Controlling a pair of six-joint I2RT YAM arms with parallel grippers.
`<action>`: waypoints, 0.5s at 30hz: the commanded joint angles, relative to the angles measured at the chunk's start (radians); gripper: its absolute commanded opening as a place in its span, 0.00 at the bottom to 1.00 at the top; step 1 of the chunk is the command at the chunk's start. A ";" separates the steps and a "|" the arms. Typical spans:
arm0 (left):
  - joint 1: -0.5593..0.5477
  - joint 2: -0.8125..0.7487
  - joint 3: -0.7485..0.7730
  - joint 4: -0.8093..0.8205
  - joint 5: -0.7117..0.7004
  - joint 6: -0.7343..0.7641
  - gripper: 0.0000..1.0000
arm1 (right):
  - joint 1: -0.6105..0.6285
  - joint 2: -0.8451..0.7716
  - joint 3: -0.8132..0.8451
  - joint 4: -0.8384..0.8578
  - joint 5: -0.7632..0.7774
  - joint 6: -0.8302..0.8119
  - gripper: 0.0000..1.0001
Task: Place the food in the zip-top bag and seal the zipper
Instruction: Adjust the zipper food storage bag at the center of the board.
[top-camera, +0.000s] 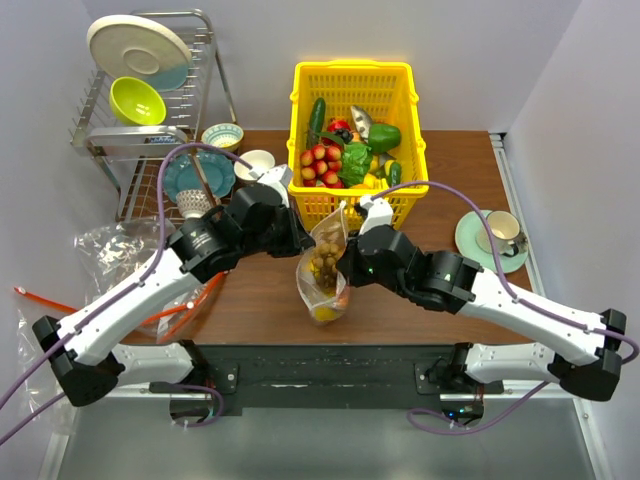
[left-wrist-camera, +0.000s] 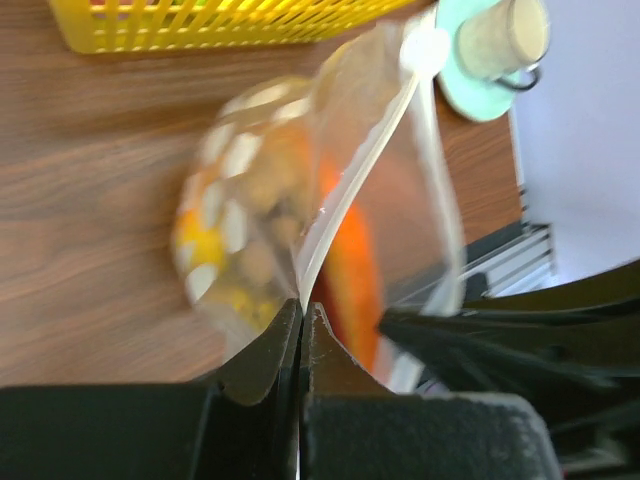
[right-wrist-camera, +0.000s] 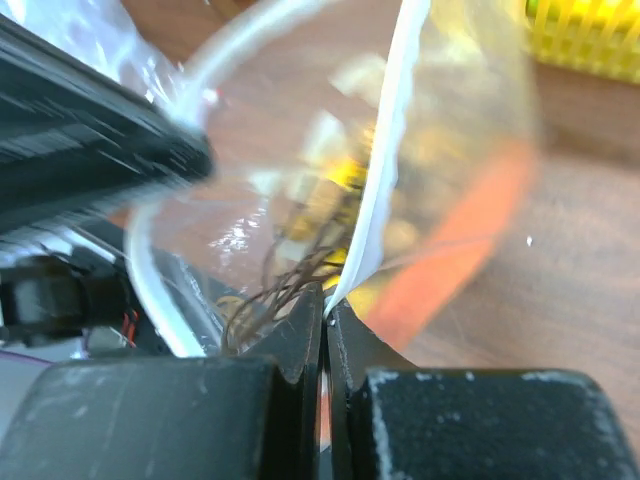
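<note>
Tabletop of brown wood lies under both tools, and a yellow basket of toy produce stands just beyond them. Between the tools the zip-top bag is held upright, with yellow, orange and brown berry-cluster food inside. The left tool is clamped shut on the zipper. The right tool pinches the strip's other end.

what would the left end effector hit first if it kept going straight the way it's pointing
The zip-top bag itself: the left end effector is shut on its zipper, with the filled bag body right ahead. Beyond that lies the yellow basket, though depth is hard to judge.
</note>
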 joint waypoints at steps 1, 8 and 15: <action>0.003 0.007 0.086 -0.179 0.021 0.163 0.00 | -0.001 0.019 0.094 -0.057 0.077 -0.065 0.00; 0.001 0.009 0.152 -0.305 -0.095 0.206 0.00 | -0.004 0.044 0.113 -0.048 0.042 -0.077 0.00; 0.003 0.020 0.130 -0.328 -0.114 0.217 0.00 | -0.009 0.074 0.104 -0.034 0.002 -0.082 0.15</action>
